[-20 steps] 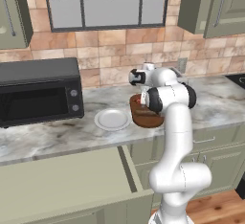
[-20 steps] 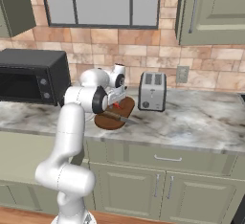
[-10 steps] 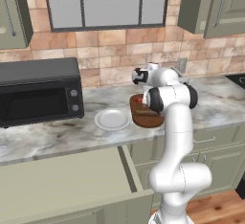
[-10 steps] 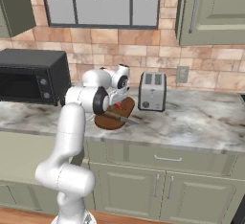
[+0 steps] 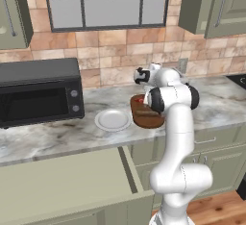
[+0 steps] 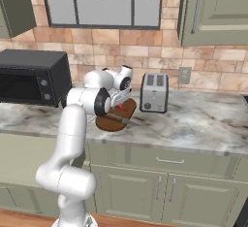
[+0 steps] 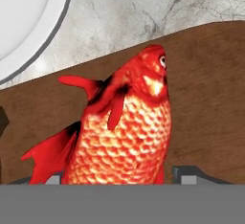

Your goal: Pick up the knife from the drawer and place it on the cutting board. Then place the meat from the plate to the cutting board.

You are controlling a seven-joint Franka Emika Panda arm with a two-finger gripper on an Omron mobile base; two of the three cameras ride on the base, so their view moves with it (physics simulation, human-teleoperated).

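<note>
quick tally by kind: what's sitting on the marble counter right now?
Black microwave oven: 1
Silver two-slot toaster: 1
Round white plate: 1
Dark brown wooden cutting board: 1
Red-orange scaly fish-shaped piece of meat, on the board: 1
Slim knife with a brown wooden handle, on the board: 1
Total: 6

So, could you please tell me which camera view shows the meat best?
The hand view: the meat shows close up on the cutting board, scales and fins clear. Both base views show just a small red patch beside the arm.
</note>
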